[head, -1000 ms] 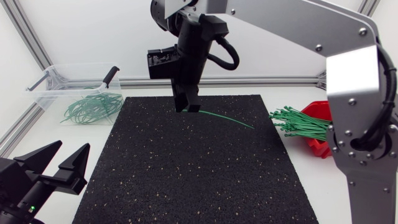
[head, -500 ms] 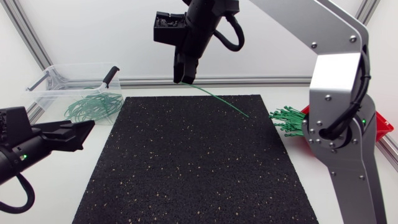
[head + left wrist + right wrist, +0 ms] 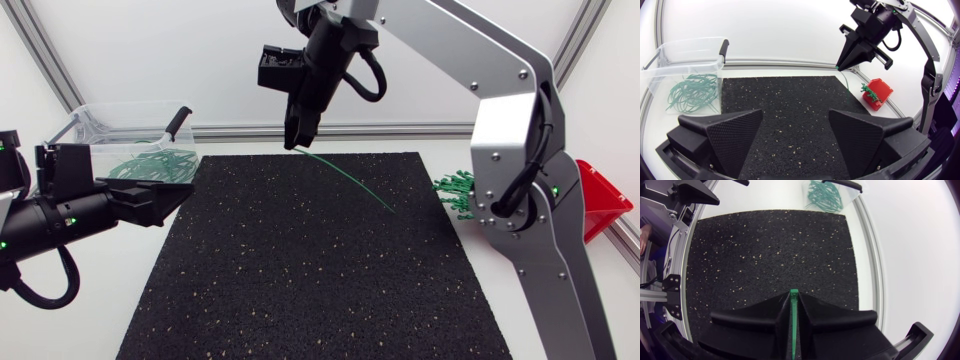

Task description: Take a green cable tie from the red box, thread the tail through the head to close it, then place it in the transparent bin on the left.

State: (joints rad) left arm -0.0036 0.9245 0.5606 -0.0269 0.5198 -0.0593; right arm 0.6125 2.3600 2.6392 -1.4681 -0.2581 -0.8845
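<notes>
Now the right gripper (image 3: 293,141) is clamping 1 green cable tie (image 3: 350,179) by its head above the mat's (image 3: 300,270) far edge, likely light and springy, leaving its drooping tail for the wide-open left gripper (image 3: 795,115).

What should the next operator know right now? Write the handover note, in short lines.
Right gripper: shut on one green cable tie, held above the far edge of the black mat. The tie is straight, not looped.
Left gripper: open and empty, at the mat's left side, near the transparent bin.
Done: one tie is out of the red box. Looped ties already lie in the bin.
Left: thread the tail through the head, then place the tie in the bin.
</notes>
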